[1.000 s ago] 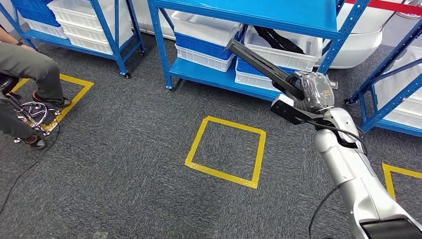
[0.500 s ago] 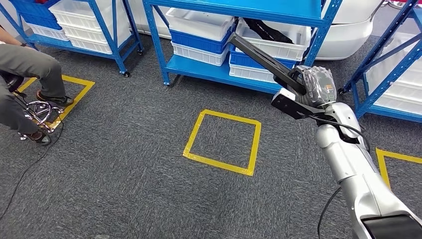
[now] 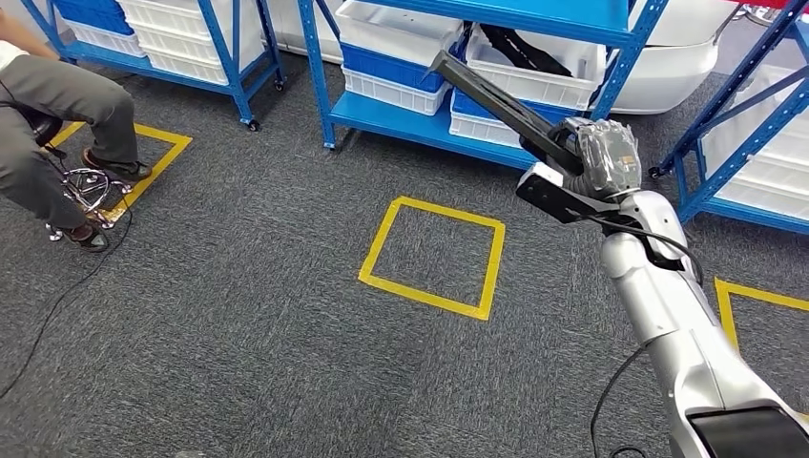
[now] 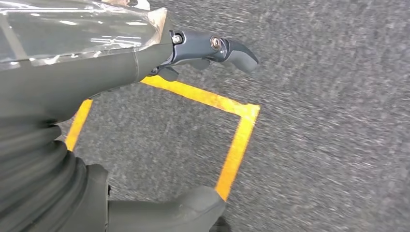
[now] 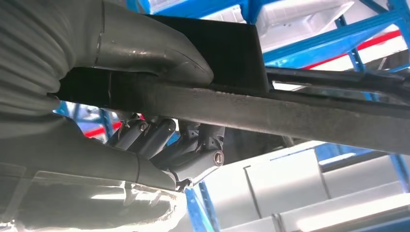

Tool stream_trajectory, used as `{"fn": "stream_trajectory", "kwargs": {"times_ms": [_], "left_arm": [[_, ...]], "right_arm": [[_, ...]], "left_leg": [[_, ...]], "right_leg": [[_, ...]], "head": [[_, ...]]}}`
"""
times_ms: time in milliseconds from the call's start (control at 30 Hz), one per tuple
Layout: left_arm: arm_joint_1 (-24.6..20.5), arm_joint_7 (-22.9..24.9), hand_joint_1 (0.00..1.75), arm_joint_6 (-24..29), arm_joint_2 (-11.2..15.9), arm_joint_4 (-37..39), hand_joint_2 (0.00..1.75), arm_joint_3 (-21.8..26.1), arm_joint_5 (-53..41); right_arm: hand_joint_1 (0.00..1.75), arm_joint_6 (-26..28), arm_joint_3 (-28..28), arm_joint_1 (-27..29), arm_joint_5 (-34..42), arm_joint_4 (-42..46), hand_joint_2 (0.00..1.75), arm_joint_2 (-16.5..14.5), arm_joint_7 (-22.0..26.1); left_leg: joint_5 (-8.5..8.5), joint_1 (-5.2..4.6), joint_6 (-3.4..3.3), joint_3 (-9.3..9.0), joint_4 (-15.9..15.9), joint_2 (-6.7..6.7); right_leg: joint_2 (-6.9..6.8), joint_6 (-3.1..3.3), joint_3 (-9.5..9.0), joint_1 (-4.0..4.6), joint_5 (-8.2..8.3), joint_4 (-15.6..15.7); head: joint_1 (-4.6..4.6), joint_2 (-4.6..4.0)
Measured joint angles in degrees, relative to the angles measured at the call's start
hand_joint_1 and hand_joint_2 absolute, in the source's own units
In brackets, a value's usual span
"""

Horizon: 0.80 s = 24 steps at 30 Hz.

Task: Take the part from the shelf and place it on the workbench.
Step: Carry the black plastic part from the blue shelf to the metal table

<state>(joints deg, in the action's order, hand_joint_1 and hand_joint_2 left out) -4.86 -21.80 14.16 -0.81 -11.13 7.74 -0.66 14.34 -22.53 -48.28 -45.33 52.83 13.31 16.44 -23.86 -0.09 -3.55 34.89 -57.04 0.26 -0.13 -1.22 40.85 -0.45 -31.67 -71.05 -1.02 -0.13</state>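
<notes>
The right hand grips one end of the long black part, thumb over it and fingers curled beneath; the far end juts toward the blue shelf. The left hand hangs over the carpet, holding nothing. Carrying well likely means a firm grip and swinging the bar clear of the shelf posts.

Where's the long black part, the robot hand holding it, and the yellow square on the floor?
long black part [image 3: 496,100], head view, middle of the bar.
right robot hand [image 3: 601,162], head view, back of the hand.
yellow square [image 3: 434,298], head view, near tape edge.
</notes>
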Motion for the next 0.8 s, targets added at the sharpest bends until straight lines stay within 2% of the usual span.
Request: {"fn": "stream_trajectory", "kwargs": {"times_ms": [33, 67, 100, 133, 167, 200, 233, 267, 300, 367, 400, 433, 500, 533, 567, 600, 633, 700, 733, 767, 800], "left_arm": [[0.0, 0.0, 0.0, -0.1, 0.0, 0.0, 1.75, 0.0, 0.0], [0.0, 0.0, 0.0, -0.2, -0.1, 0.0, 1.75, 0.0, 0.0], [0.0, 0.0, 0.0, -0.1, -0.2, 0.0, 1.75, 0.0, -0.1], [0.0, 0.0, 0.0, -0.1, -0.2, 0.0, 1.75, 0.0, -0.2], [0.0, 0.0, 0.0, 0.0, -0.3, 0.0, 1.75, 0.0, -0.2], [0.0, 0.0, 0.0, 0.0, -0.3, 0.0, 1.75, 0.0, -0.3], [0.0, 0.0, 0.0, 0.0, -0.3, 0.0, 1.75, 0.0, -0.3], [0.0, 0.0, 0.0, 0.0, -0.3, 0.0, 1.75, 0.0, -0.3], [0.0, 0.0, 0.0, 0.0, -0.3, 0.0, 1.75, 0.0, -0.3], [0.1, 0.0, 0.0, 0.1, -0.3, 0.0, 1.75, 0.1, -0.3], [0.1, 0.0, 0.0, 0.1, -0.3, 0.0, 1.75, 0.1, -0.3], [0.2, 0.0, 0.0, 0.1, -0.3, 0.0, 1.75, 0.1, -0.3], [0.3, 0.0, 0.0, 0.2, -0.4, 0.0, 1.75, 0.3, -0.4], [0.3, -0.1, 0.0, 0.2, -0.4, 0.0, 1.75, 0.4, -0.4], [0.3, -0.1, 0.0, 0.2, -0.4, 0.0, 1.75, 0.4, -0.4], [0.3, -0.1, 0.0, 0.2, -0.4, 0.0, 1.75, 0.5, -0.4], [0.3, -0.1, 0.0, 0.2, -0.4, 0.0, 1.75, 0.6, -0.4], [0.3, -0.1, 0.0, 0.2, -0.4, 0.0, 1.75, 0.7, -0.4], [0.3, -0.1, 0.0, 0.2, -0.3, 0.0, 1.75, 0.8, -0.4], [0.3, -0.2, 0.0, 0.2, -0.3, 0.0, 1.75, 0.8, -0.4], [0.3, -0.2, 0.0, 0.3, -0.3, 0.0, 1.75, 0.8, -0.4]], "right_arm": [[1.75, 0.0, 0.0, 0.1, 0.2, -0.2, 1.75, 0.0, 0.0], [1.75, 0.0, 0.1, 0.1, 0.2, -0.3, 1.75, -0.1, 0.1], [1.75, 0.0, 0.1, 0.1, 0.1, -0.4, 1.75, -0.2, 0.2], [1.75, 0.1, 0.1, 0.1, -0.2, -0.5, 1.75, -0.2, 0.2], [1.75, 0.2, 0.1, 0.0, -0.4, -0.5, 1.75, -0.3, 0.2], [1.75, 0.2, 0.1, 0.0, -0.6, -0.6, 1.75, -0.4, 0.2], [1.75, 0.2, 0.2, -0.1, -0.6, -0.6, 1.75, -0.5, 0.2], [1.75, 0.2, 0.3, -0.2, -0.6, -0.6, 1.75, -0.6, 0.2], [1.75, 0.2, 0.3, -0.2, -0.6, -0.7, 1.75, -0.6, 0.2], [1.75, 0.2, 0.3, -0.3, -0.5, -0.9, 1.75, -0.7, 0.2], [1.75, 0.2, 0.4, -0.4, -0.2, -1.0, 1.75, -0.9, 0.2], [1.75, 0.2, 0.5, -0.5, 0.2, -1.2, 1.75, -1.1, 0.3], [1.75, 0.1, 0.9, -0.7, 1.4, -1.4, 1.75, -1.4, 0.6], [1.75, 0.0, 1.1, -0.6, 1.8, -1.5, 1.75, -1.6, 0.8], [1.75, 0.0, 1.3, -0.6, 2.1, -1.7, 1.75, -1.7, 0.9], [1.75, -0.1, 1.3, -0.6, 2.2, -1.8, 1.75, -1.7, 1.0], [1.75, -0.1, 1.4, -0.5, 2.3, -2.0, 1.75, -1.8, 1.1], [1.75, -0.1, 1.5, -0.6, 2.3, -2.1, 1.75, -1.8, 1.1], [1.75, -0.1, 1.7, -0.6, 2.3, -2.2, 1.75, -1.8, 1.1], [1.75, -0.1, 1.8, -0.7, 2.4, -2.2, 1.75, -1.8, 1.1], [1.75, -0.1, 2.0, -0.7, 2.4, -2.2, 1.75, -1.8, 1.1]], "left_leg": [[0.62, 0.0, 0.05, 0.84, 0.0, 0.01], [1.22, 0.0, 0.14, 1.67, -0.1, 0.02], [1.79, 0.01, 0.29, 2.44, -0.1, 0.04], [2.36, 0.02, 0.48, 3.07, -0.1, 0.05], [2.87, -0.03, 0.73, 3.64, -0.2, 0.07], [3.4, -0.08, 1.01, 4.05, -0.3, 0.11], [3.89, -0.14, 1.3, 4.31, -0.3, 0.15], [4.36, -0.2, 1.6, 4.47, -0.3, 0.18], [4.77, -0.2, 1.85, 4.5, -0.2, 0.2], [4.87, -0.11, 2.32, 4.73, -0.3, 0.1], [3.68, 0.02, 2.57, 5.11, -1.1, 0.01], [1.55, 0.17, 2.87, 5.73, -2.8, -0.07], [-4.35, 0.53, 3.55, 7.66, -9.7, -0.17], [-6.44, 0.7, 3.86, 8.56, -13.7, -0.19], [-7.35, 0.9, 4.11, 8.99, -16.7, -0.19], [-7.0, 1.12, 4.3, 8.49, -17.9, -0.18], [-5.87, 1.34, 4.4, 6.95, -16.9, -0.18], [-3.72, 1.64, 4.37, 1.28, -9.9, -0.25], [-3.41, 1.64, 4.27, -1.35, -6.1, -0.34], [-3.46, 1.54, 4.16, -3.08, -3.5, -0.43], [-3.66, 1.36, 4.03, -3.87, -2.0, -0.5]], "right_leg": [[0.0, -0.26, 0.06, -0.04, -0.7, -2.3], [0.0, -0.72, -0.74, -0.08, -0.43, -2.8], [-0.01, -1.26, -2.52, -0.13, 0.6, -1.3], [-0.03, -1.64, -5.17, -0.19, 1.7, 2.1], [-0.05, -1.77, -8.22, -0.13, 2.15, 6.3], [-0.03, -1.62, -10.67, 0.05, 2.12, 10.2], [0.0, -1.31, -12.18, 0.25, 1.77, 12.8], [0.05, -0.94, -12.68, 0.51, 1.41, 14.1], [0.09, -0.6, -12.42, 0.64, 1.5, 14.3], [0.0, 0.14, -12.03, 0.25, 2.06, 14.4], [-0.07, 0.69, -11.9, -0.05, 2.51, 14.4], [-0.14, 1.26, -11.64, -0.31, 3.01, 14.5], [-0.19, 2.07, -10.68, -0.37, 4.13, 14.4], [-0.2, 2.15, -10.05, -0.34, 4.64, 14.4], [-0.19, 2.09, -9.47, -0.32, 5.13, 14.4], [-0.17, 1.95, -8.91, -0.31, 5.58, 14.3], [-0.14, 1.73, -8.42, -0.33, 5.97, 14.3], [-0.11, 1.21, -7.71, -0.3, 6.49, 14.1], [-0.13, 0.9, -7.43, -0.22, 6.69, 13.9], [-0.17, 0.5, -7.19, -0.14, 6.95, 13.8], [-0.2, 0.03, -6.87, -0.1, 7.26, 13.7]], "head": [[0.0, 0.0], [0.01, 0.0], [0.0, 0.0], [0.0, 0.0], [0.0, 0.0], [-0.05, 0.0], [-0.03, -0.01], [-0.06, -0.01], [-0.08, -0.01], [-0.05, 0.0], [-0.08, 0.0], [-0.13, 0.0], [-0.27, 0.0], [-0.29, 0.0], [-0.3, 0.0], [-0.31, 0.0], [-0.32, 0.0], [-0.33, 0.0], [-0.29, 0.0], [-0.26, 0.0], [-0.26, 0.0]]}}
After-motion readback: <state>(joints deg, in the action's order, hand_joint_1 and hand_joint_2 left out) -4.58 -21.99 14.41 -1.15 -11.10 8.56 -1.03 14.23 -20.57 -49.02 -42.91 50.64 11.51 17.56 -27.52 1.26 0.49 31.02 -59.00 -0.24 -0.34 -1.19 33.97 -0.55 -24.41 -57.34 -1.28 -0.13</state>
